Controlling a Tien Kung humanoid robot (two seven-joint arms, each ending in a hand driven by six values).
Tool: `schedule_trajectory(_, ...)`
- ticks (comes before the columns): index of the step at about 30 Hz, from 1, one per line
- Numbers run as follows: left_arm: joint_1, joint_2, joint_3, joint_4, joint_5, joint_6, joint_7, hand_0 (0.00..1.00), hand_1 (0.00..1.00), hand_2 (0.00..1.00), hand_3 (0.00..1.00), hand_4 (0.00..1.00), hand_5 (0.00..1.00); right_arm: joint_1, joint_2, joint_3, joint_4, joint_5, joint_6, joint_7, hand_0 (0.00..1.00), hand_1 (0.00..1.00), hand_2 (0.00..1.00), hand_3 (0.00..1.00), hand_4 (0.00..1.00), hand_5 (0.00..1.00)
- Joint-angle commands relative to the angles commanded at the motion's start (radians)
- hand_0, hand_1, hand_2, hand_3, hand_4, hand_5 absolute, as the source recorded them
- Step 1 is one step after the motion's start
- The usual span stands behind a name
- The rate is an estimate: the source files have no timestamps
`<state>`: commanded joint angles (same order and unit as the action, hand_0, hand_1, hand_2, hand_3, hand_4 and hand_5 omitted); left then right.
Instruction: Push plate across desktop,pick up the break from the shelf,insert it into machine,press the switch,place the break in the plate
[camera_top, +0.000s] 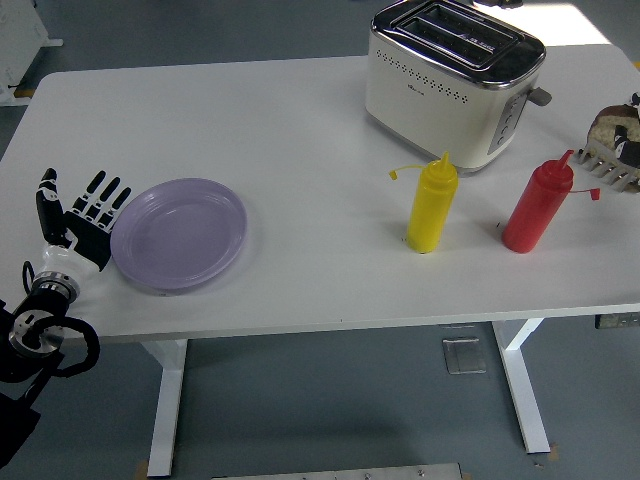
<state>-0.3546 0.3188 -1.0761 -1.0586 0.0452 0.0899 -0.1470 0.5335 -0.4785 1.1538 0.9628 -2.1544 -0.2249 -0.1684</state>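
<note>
- The left hand (82, 222) sits at the worktop's left edge, near the front, fingers stretched out flat and gripping nothing, its fingertips against the left rim of the plate (180, 235).
- The plate is a shallow lilac dish lying flat toward the front-left part of the worktop, well apart from everything else.
- It looks light and rigid, probably plastic or glazed ware, and the white worktop (280, 130) looks smooth, so I would expect it to slide easily with a gentle shove.
- A push low on the rim seems the best contact; pressing on the raised lip from above could tip it or make it spin.
- The toaster (450, 80) stands at the back edge, right of centre, both slots facing up.
- The bread (612, 130) is in the right hand at the right edge; it is likely soft and crumbly, so a light pinch on its flat sides would suit.
- A yellow bottle (432, 203) and a red bottle (537, 205) stand in front of the toaster, close enough to be knocked.
- The right hand is visible at the right edge.
</note>
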Motion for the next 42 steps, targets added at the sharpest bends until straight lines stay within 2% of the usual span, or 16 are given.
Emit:
schedule_trajectory(3,-0.003,-0.001,0.019,-0.004,-0.005,0.001,0.001,0.810,0.730,0.667,0.672,0.770,0.998,-0.001,0.000,-0.002,0.001,0.002,-0.003,-0.002,0.424,0.510,0.484,0.427,0.186,0.002)
schedule_trajectory(4,-0.004,-0.001,0.024,-0.005,-0.006,0.001,0.001,0.811,0.730,0.668,0.672,0.773,0.998,0.000,-0.001,-0.002,0.002,0.002,-0.004,-0.003,0.420,0.505,0.479,0.410,0.108,0.002)
schedule_trajectory(27,-0.023,-0.005,0.109,-0.034,-0.025,0.007,0.003,0.811,0.735,0.670,0.676,0.781,0.998,0.006,-0.008,0.022,0.041,0.031,-0.027,-0.031,0.415,0.487,0.474,0.402,0.114,0.002)
schedule_trajectory(36,-0.033,-0.007,0.140,-0.048,-0.032,0.007,0.004,0.813,0.738,0.672,0.679,0.787,0.998,-0.005,-0.017,0.075,0.102,0.088,-0.003,-0.066,0.405,0.485,0.474,0.399,0.109,0.002)
schedule_trajectory(42,-0.045,-0.007,0.161,-0.053,-0.035,0.008,0.005,0.813,0.738,0.674,0.680,0.786,0.998,-0.012,-0.029,0.112,0.158,0.171,0.027,-0.098,0.391,0.477,0.472,0.397,0.110,0.002)
